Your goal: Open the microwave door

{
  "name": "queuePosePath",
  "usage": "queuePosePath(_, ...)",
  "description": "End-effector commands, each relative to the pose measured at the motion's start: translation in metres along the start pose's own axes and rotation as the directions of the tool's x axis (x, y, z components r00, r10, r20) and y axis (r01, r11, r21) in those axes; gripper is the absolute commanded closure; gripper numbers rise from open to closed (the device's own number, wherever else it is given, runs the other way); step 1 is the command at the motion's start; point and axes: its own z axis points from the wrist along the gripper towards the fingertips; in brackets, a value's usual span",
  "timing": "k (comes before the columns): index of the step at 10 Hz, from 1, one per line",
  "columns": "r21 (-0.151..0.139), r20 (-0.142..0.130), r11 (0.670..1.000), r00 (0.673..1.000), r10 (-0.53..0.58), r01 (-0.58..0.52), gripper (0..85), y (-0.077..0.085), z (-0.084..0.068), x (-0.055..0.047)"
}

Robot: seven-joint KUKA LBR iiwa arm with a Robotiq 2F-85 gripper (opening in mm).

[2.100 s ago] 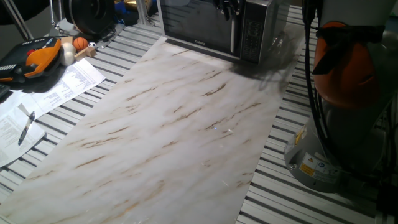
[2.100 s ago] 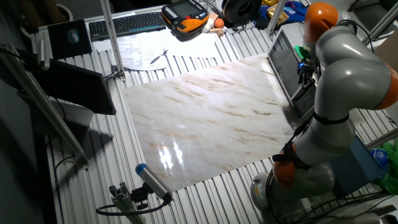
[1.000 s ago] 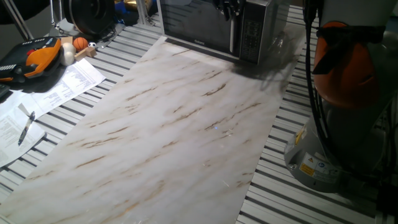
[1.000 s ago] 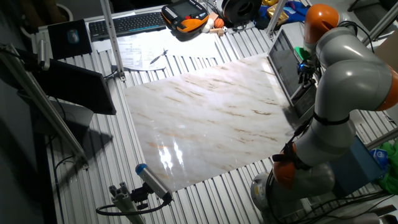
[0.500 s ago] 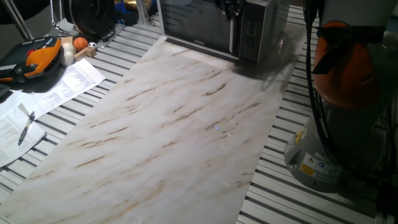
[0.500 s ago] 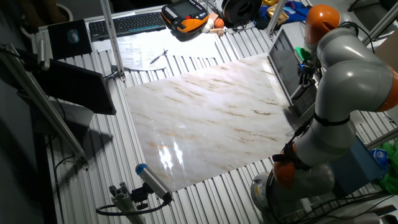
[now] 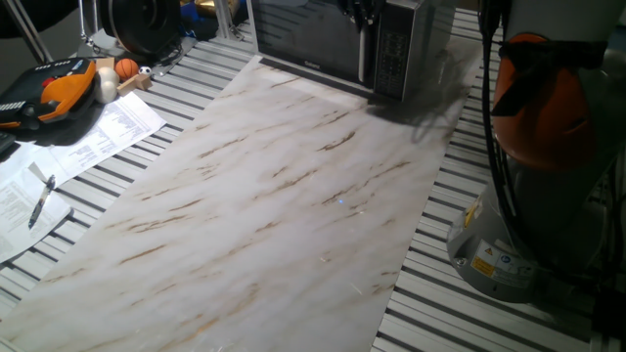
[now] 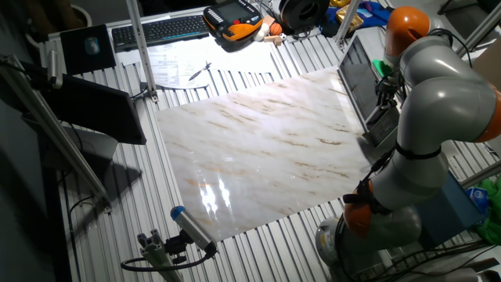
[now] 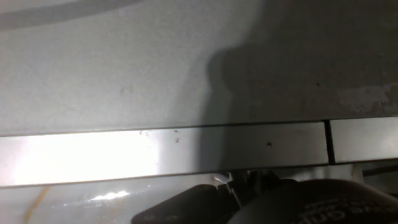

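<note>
Microwave door (image 7: 311, 34) at the far end of the counter (image 7: 274, 196), apparently shut. Hand (image 7: 358, 12) up against the vertical handle; grip impossible to judge, fingers cropped and blurred. Likely risks: slipping off the bar mid-pull, or dragging the whole microwave (image 8: 362, 84) across the marble.

The room is dim in both fixed views, and the pictures look a bit soft and grainy. The marble board (image 8: 266, 149) shines white near its front edge, where a lamp above bounces off it. A dark shadow lies on the board by the microwave (image 7: 342, 44) at the far edge of the desk. The hand view is a little soft. A bright strip glows at its left, and a big shadow fills its right.
</note>
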Motion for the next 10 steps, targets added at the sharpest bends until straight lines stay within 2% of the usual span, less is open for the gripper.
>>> queuePosePath(1, -0.005, -0.008, 1.000, 1.000, -0.001, 0.001, 85.0, 0.000, 0.000, 0.001)
queuePosePath(2, -0.015, -0.015, 1.000, 1.000, 0.007, -0.007, 85.0, 0.000, 0.001, 0.003)
queuePosePath(4, -0.031, -0.002, 0.999, 1.000, 0.031, -0.031, 85.0, 0.001, 0.005, 0.012)
queuePosePath(7, -0.025, -0.001, 0.999, 1.000, 0.023, -0.023, 85.0, 0.002, 0.005, 0.013)
queuePosePath(9, -0.028, -0.003, 0.999, 0.999, 0.037, -0.037, 85.0, 0.003, 0.000, 0.019)
queuePosePath(10, -0.029, 0.004, 0.998, 0.999, 0.049, -0.048, 85.0, 0.005, -0.003, 0.022)
